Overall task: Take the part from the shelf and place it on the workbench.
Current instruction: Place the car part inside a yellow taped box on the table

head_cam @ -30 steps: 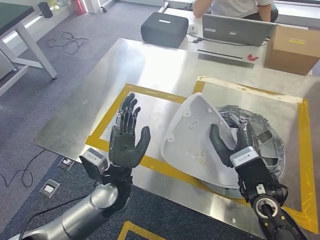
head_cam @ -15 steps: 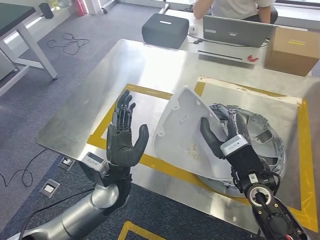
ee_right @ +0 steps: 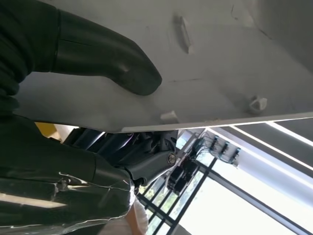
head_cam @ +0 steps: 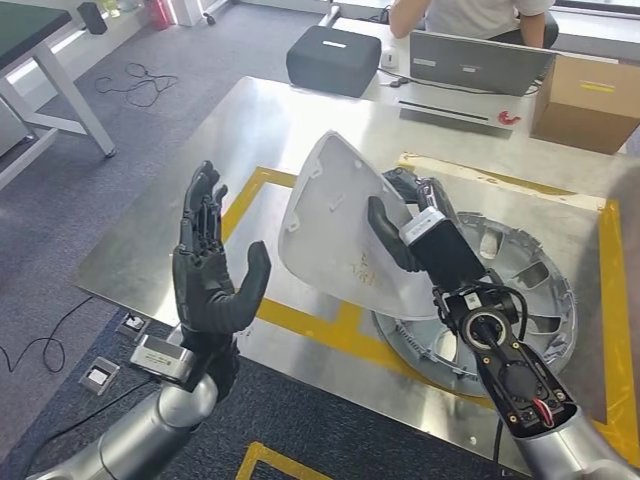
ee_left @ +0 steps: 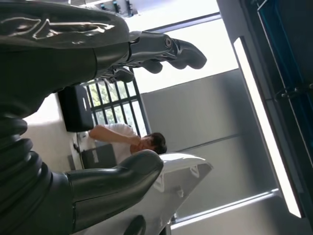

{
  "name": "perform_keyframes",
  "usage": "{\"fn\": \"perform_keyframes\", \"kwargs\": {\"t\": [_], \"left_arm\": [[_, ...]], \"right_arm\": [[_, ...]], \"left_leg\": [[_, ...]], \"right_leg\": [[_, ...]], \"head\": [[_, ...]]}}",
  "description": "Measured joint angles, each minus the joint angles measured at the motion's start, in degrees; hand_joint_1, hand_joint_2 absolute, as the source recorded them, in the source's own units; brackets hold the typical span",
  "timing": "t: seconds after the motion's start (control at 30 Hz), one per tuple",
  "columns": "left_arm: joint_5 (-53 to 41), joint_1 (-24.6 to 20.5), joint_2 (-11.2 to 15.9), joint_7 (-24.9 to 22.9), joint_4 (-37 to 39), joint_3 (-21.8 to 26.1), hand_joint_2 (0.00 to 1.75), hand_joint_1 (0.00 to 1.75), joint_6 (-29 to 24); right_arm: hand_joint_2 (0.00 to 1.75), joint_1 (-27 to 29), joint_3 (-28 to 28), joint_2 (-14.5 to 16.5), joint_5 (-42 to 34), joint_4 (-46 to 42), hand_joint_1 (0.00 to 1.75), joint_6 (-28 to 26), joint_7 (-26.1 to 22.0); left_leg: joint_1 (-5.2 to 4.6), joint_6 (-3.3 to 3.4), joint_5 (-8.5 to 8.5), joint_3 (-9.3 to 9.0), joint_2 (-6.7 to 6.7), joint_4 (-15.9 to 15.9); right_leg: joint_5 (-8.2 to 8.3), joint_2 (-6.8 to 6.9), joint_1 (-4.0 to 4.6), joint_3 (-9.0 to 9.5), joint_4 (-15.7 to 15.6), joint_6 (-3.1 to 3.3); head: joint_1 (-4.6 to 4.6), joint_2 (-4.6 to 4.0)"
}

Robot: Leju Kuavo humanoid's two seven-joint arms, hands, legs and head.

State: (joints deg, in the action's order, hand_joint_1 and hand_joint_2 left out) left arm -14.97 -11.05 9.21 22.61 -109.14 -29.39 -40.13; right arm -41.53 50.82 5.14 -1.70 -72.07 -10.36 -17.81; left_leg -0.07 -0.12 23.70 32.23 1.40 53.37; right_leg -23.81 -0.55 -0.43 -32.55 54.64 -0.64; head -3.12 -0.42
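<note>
Gripping white part (head_cam: 332,225) in right hand (head_cam: 407,225), thumb on inner face, tilted above workbench (head_cam: 189,190). Left hand (head_cam: 207,275) spread, empty, at 9 o'clock. Risk: slip from one-sided hold, strike on silver wheel cover (head_cam: 521,280) at 4 o'clock.

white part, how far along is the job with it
Done: the white part is off the shelf and over the workbench. In hand: the right hand grips it, thumb on its inner face, tilted up above the silver wheel cover. The left hand is raised, open, beside it. Left: set it down and let go.
</note>
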Motion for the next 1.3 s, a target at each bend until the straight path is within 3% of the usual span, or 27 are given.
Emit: {"fn": "perform_keyframes", "kwargs": {"t": [0.17, 0.4, 0.7, 0.93, 1.3], "left_arm": [[-0.3, 2.7, 0.7, -0.2, -3.0, 3.5, 1.75, 0.0, 0.0], [6.4, 5.1, 1.8, 4.1, -8.2, 7.3, 1.75, 0.0, 0.0], [9.8, 4.9, 2.9, 6.0, -11.9, 8.5, 1.75, 0.0, 0.0], [12.3, 2.9, 3.1, 7.0, -11.9, 8.5, 1.75, 0.0, 0.1], [15.0, 0.6, 3.3, 7.1, -11.5, 7.9, 1.75, 0.0, 0.3]], "right_arm": [[1.75, -2.4, 0.3, 1.4, 0.2, 5.0, 1.75, 0.2, 0.0], [1.75, -7.4, 0.9, 4.2, 1.9, 15.4, 1.75, 1.7, 0.0], [1.75, -11.2, 2.0, 8.6, 2.8, 26.7, 1.75, 2.4, 1.0], [1.75, -12.1, 4.4, 11.5, 5.3, 32.4, 1.75, 2.3, 6.8], [1.75, -12.8, 10.2, 13.6, 5.4, 37.4, 1.75, -3.3, 10.4]], "left_leg": [[0.0, 0.0, 0.0, 0.01, 0.07, 0.0], [0.0, 0.0, -0.01, 0.01, 0.1, 0.0], [0.0, 0.0, -0.01, -0.02, 0.1, 0.0], [0.0, 0.0, -0.01, -0.02, 0.08, 0.0], [0.0, 0.0, -0.01, -0.03, 0.05, 0.0]], "right_leg": [[-0.01, 0.09, 0.0, 0.02, 0.0, -0.01], [0.0, 0.18, 0.0, 0.05, 0.0, -0.01], [0.0, 0.17, 0.01, 0.05, -0.1, -0.01], [0.0, 0.14, 0.01, 0.05, -0.1, -0.01], [0.01, 0.09, 0.0, 0.05, -0.2, 0.0]], "head": [[0.01, 0.0], [0.02, 0.0], [0.02, 0.0], [0.02, 0.0], [0.02, 0.0]]}}
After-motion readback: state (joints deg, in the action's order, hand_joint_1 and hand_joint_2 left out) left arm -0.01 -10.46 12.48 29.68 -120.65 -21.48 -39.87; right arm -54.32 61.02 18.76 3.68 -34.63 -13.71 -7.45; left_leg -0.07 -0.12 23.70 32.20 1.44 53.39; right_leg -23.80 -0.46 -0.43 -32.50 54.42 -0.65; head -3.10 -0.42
